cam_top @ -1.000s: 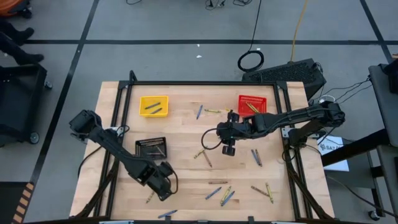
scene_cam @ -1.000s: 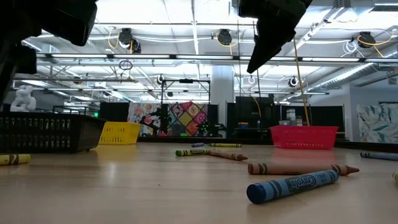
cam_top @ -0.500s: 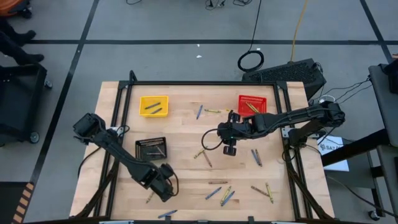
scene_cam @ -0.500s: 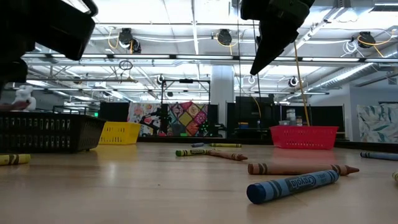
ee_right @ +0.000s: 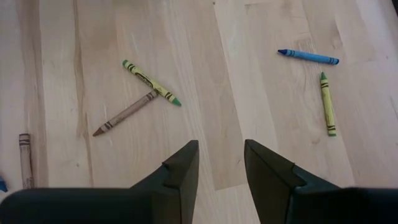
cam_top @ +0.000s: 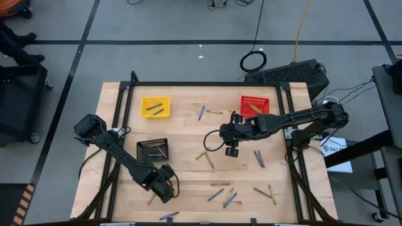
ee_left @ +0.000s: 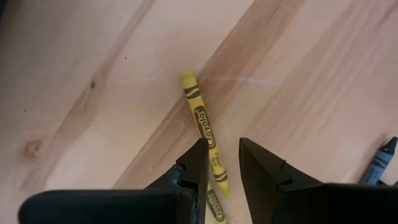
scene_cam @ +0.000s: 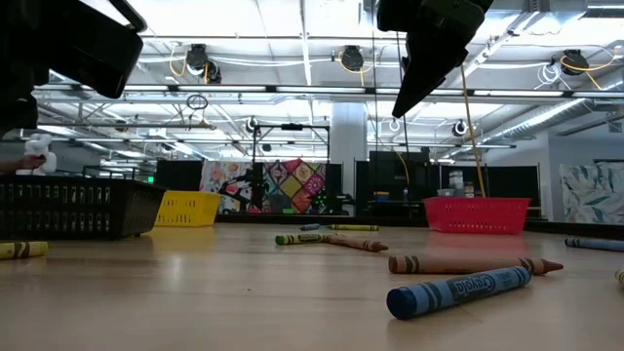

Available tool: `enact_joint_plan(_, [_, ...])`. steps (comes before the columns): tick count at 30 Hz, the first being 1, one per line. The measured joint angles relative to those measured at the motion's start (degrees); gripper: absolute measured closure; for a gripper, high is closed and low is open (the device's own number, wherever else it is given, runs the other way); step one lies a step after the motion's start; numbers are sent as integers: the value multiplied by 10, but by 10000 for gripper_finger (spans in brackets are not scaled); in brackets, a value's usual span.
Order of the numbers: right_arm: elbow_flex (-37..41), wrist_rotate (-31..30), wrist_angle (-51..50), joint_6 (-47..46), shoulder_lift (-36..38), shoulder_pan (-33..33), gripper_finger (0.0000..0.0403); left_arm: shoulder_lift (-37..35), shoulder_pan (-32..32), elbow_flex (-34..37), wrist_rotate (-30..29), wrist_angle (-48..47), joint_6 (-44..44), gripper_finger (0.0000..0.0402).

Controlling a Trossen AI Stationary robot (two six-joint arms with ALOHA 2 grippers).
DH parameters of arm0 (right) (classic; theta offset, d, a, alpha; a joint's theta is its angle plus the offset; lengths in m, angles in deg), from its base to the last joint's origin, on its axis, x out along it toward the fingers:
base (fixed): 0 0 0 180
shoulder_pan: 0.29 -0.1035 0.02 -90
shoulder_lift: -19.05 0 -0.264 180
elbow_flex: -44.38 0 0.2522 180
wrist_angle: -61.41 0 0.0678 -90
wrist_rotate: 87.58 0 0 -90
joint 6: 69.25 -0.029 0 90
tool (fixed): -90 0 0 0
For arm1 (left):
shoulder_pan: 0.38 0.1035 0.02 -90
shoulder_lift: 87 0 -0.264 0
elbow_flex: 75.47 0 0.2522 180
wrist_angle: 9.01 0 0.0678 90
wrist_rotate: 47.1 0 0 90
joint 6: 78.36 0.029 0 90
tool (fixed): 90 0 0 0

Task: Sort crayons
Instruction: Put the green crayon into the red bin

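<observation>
So the left pincer (ee_left: 222,168) is down near the front-left part of the light wooden bench (cam_top: 188,129), fingers only narrowly apart, hovering right over a yellow wax crayon (ee_left: 204,133) that lies flat on the wood. Nothing is gripped, and the crayon's lower end sits in the gap between the fingers. A blue-grey crayon tip (ee_left: 380,158) pokes in at the edge of that wrist view.

The right pincer (ee_right: 219,167) hangs above the middle of the bench, fingers a bit apart and empty. Below it are a green crayon (ee_right: 151,83) and a brown crayon (ee_right: 125,112) touching at one end in a V, with a blue crayon (ee_right: 309,56) and another green crayon (ee_right: 327,104) off to the side.

The rest of the crayons are scattered around, mostly toward the front-right (cam_top: 224,195). The small yellow mesh basket (cam_top: 155,106) has a couple in it, the red mesh basket (cam_top: 255,105) has at least one, and the black mesh basket (cam_top: 152,149) sits near the left arm.
</observation>
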Motion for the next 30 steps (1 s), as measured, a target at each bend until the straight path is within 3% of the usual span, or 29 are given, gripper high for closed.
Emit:
enact_joint_plan(22, [0,0,0,-13,0,-1,287,60,-7,-1,14,17,-13,324])
enact_joint_plan(30, [0,0,-2,7,0,-1,287,61,-4,-1,6,30,-12,391])
